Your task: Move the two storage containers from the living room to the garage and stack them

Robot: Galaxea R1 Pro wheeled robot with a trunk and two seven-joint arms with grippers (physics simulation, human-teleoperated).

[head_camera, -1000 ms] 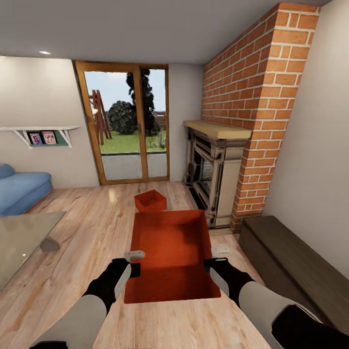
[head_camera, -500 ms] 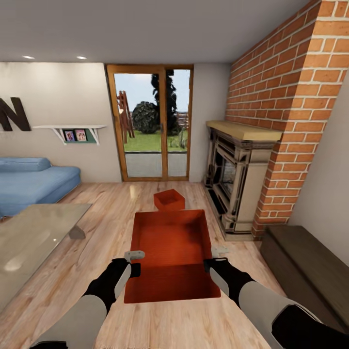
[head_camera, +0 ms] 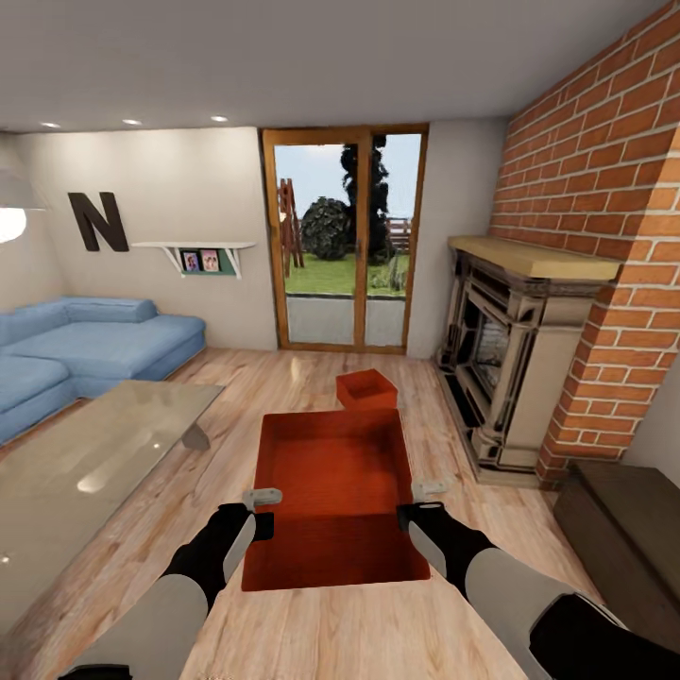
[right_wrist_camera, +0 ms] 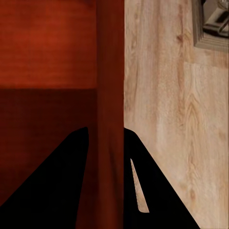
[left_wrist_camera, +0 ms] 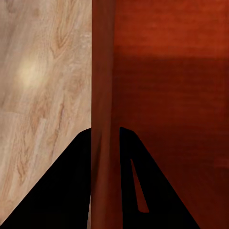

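Beside the fireplace (head_camera: 505, 378), open plank floor (head_camera: 236, 397) surrounds a carried container (head_camera: 332, 496).
Left gripper (head_camera: 262, 511) and right gripper (head_camera: 422, 503) clamp its side walls; second container (head_camera: 366, 388) sits beyond.

One red-orange open-topped storage container (head_camera: 335, 491) is held level above the wood plank floor (head_camera: 283, 378), its side walls pinched by both grippers. Second identical container (head_camera: 367, 388) sits on that floor just beyond it, near the fireplace (head_camera: 496, 378).
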